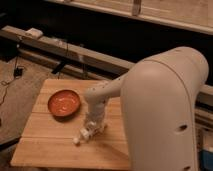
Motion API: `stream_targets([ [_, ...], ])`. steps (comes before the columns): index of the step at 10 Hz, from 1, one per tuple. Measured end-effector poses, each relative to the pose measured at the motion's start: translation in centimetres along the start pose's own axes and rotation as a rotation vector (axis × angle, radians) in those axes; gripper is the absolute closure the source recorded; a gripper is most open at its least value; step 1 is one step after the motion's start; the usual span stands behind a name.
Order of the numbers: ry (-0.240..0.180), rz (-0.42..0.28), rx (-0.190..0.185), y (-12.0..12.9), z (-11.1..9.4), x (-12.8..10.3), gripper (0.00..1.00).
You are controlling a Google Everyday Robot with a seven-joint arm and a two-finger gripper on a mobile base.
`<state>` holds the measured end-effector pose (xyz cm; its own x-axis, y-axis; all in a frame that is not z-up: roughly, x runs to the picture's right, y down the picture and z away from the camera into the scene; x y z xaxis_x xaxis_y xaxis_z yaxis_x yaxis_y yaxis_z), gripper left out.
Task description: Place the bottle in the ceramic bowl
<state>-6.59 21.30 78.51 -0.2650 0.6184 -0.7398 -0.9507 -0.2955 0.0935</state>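
Lying aslant, apparently on the wooden surface (pixel 47 147), the bottle (pixel 83 134) showed slim and white, its narrow cap pointing toward the near-left. It was near the orange-red ceramic bowl (pixel 64 103) but apart from it. The gripper (pixel 94 125) sat down over the bottle's far end. Jaws' state: could not be told.

Orange-red ceramic bowl (pixel 64 103), paler centre. White bottle (pixel 82 135), off-white gripper (pixel 94 125) just above it, on a tan, seemingly planked table (pixel 47 150).
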Motion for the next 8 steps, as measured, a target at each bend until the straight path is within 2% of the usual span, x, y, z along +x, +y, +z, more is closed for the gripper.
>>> stream_targets([
  [8,0.021,-0.002,0.000,0.9,1.4,-0.7,0.35],
])
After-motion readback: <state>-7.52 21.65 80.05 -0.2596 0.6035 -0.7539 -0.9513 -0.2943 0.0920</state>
